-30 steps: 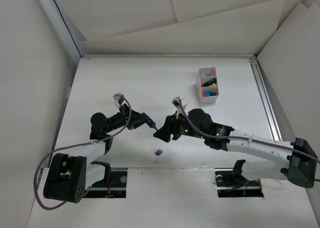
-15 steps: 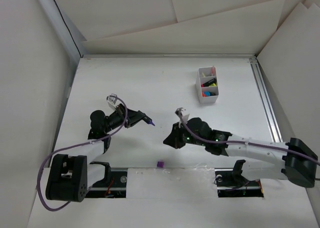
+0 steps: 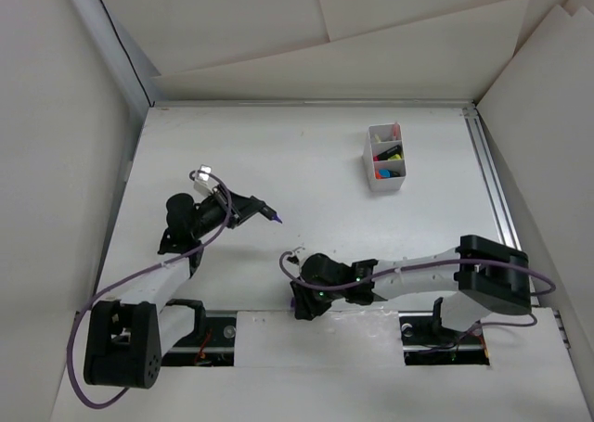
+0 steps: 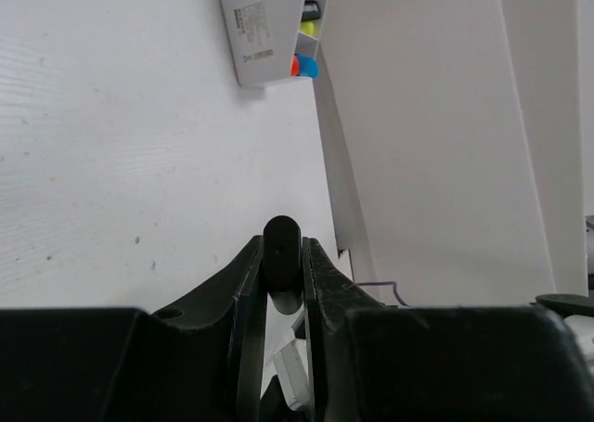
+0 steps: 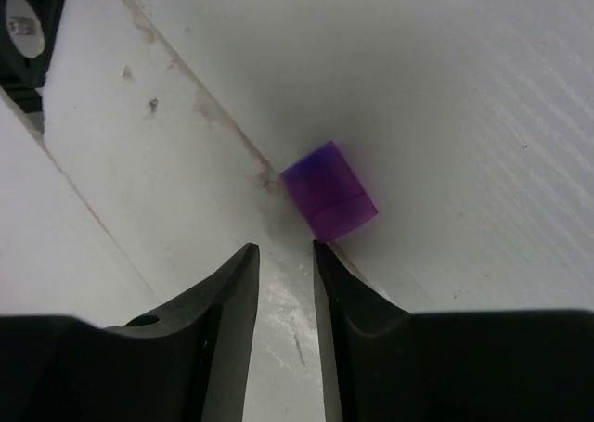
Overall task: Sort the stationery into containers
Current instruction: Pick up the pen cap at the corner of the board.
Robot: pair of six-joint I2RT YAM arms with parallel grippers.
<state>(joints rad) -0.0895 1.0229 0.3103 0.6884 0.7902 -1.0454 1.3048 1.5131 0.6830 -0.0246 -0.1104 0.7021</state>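
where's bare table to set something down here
The widest bare table lies between the left gripper, which holds a marker, and the white box. The far left corner is also free. It is crowded at the near edge, where the right gripper hangs by the purple cap.

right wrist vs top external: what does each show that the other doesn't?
Right wrist only: a clear look at the purple cap, lying on the table by a seam just beyond the right hand's open fingers. Top external only: the white box with sorted stationery, and the left hand gripping a purple-tipped marker. Both: the right hand low at the table's near edge.
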